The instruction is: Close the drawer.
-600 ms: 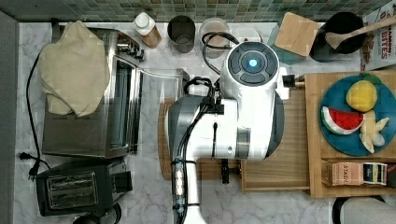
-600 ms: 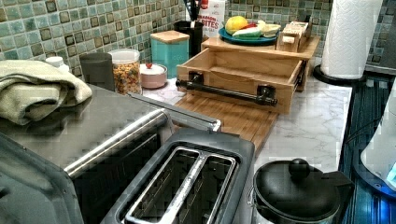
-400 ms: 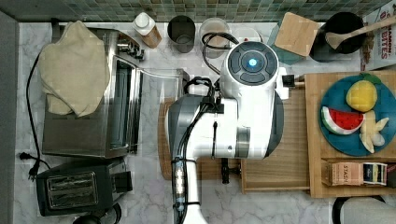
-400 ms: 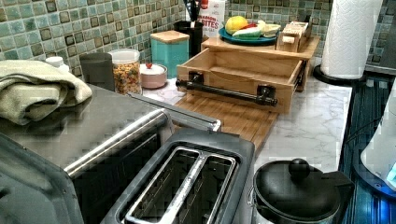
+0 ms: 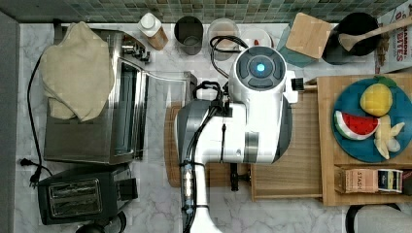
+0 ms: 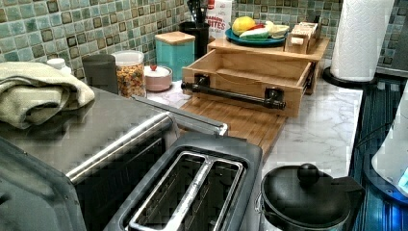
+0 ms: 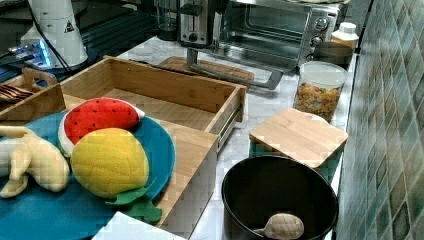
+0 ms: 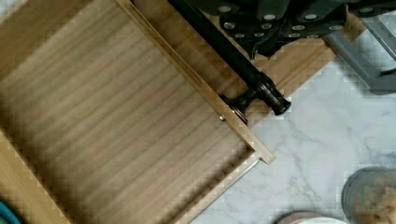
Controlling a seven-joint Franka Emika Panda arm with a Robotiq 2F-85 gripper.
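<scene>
Nearest in the wrist view, we see the gripper (image 8: 280,21) over the black bar handle (image 8: 238,60); we cannot tell its finger state. Beyond, the drawer (image 6: 250,77) stands pulled out over the cutting board (image 6: 240,122). Closing remains undone.

A cereal box (image 5: 396,36) at the top view's upper right edge reads "BITES", and the small carton (image 5: 371,180) at its lower right reads "STASH", with other print too small to read.
</scene>
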